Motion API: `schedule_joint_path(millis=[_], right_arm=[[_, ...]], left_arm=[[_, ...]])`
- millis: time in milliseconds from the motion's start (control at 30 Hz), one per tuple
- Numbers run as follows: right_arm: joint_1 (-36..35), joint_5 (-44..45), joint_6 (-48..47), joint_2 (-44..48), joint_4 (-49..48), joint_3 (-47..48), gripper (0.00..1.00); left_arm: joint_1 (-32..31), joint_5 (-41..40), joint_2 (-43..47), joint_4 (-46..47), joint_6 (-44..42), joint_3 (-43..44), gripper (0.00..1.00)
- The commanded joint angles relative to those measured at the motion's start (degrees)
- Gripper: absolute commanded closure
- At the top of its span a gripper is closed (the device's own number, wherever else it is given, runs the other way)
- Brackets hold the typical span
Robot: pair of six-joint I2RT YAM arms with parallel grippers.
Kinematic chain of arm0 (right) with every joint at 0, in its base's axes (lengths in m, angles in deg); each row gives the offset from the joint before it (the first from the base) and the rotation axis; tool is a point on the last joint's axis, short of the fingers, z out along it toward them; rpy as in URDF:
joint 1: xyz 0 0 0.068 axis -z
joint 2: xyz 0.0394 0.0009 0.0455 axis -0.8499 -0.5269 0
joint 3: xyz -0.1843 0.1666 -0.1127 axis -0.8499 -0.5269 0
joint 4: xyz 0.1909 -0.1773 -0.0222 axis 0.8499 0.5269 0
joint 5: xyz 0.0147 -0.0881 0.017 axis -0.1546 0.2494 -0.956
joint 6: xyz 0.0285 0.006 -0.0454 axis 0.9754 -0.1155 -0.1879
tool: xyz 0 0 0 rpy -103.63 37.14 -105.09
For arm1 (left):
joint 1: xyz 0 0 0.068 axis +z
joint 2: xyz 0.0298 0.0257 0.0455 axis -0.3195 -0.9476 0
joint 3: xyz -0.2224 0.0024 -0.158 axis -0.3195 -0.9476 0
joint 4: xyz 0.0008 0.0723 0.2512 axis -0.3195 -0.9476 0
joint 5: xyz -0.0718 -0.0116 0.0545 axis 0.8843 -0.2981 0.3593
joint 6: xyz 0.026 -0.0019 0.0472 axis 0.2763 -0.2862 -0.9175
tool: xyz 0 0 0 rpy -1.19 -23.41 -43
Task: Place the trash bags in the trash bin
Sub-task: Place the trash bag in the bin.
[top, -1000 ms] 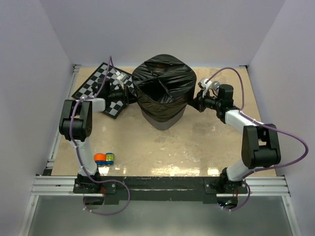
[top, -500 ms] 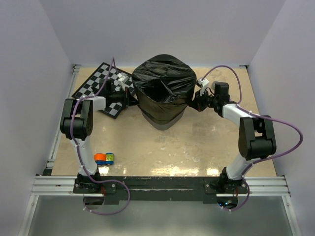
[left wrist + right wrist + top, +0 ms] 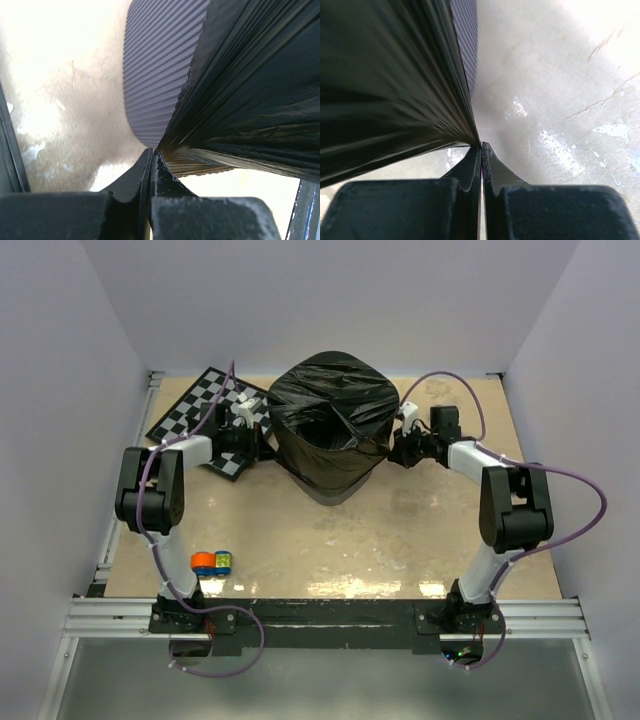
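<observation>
Mostly hidden under trash bag (image 3: 330,420): trash bin (image 3: 330,490), bar grey base. Partly covered by left arm (image 3: 190,450), left of bin: checkerboard (image 3: 190,412). Too small to identify: orange-blue item (image 3: 212,562), near left part of table. Cut off and streak-blurred in both wrist views: trash bag.

The right gripper (image 3: 481,146) has its 2 dark fingers pressed together, pinching the edge of the black trash bag (image 3: 385,85) at their tips. From the pinch the glossy film fans out in taut pleats up and to the left. Just ahead of the tips stands the ribbed grey wall of the trash bin (image 3: 465,35). To the right lies the pale, patchy table (image 3: 560,90).
</observation>
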Motion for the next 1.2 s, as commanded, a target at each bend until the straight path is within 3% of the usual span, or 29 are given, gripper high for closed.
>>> schedule_joint_path(millis=[0,100,200,233,367,400,500,600,800,967,1167], right_arm=[[1.13,9.83,-5.19,-5.02,11.90,0.47,1.00],[1.13,9.39,-4.23,-4.24,12.17,1.34,0.96],[1.13,10.27,-2.73,-1.61,12.70,2.48,0.76],[1.21,10.71,-2.56,-0.12,13.57,3.27,0.73],[1.92,12.02,-3.34,4.54,18.84,9.32,0.59],[2.27,12.81,-3.69,5.77,19.90,11.35,0.56],[4.02,15.63,-3.52,9.02,20.70,17.06,0.48],[4.55,15.47,-3.87,10.61,20.70,26.19,0.45],[0.62,-4.12,-2.47,9.40,16.65,45.26,0.27],[-11.42,-11.61,-1.94,-0.96,26.99,61.78,0.15],[-19.61,-8.72,-13.43,-11.61,42.46,73.05,0.14]], left_arm=[[0.58,-12.25,-0.53,-12.84,-3.65,-3.13,1.00],[0.76,-11.65,0.25,-16.19,-6.01,-2.25,1.00],[1.37,-11.21,2.18,-16.72,-6.37,-0.41,0.99],[1.72,-11.04,2.88,-16.98,-6.54,0.55,0.93],[2.95,-11.64,6.40,-18.13,-4.88,4.86,0.53],[3.04,-11.39,7.89,-17.95,-4.79,5.48,0.47],[3.83,-8.32,14.12,-13.75,-3.92,4.09,0.01],[4.01,-5.94,18.52,-9.52,-3.47,2.85,0.00],[7.61,-4.97,22.92,-8.20,0.57,3.11,0.00],[8.76,-6.55,25.65,-7.23,0.49,2.85,0.00],[8.76,-6.38,28.64,-5.30,2.07,-0.84,0.00]])
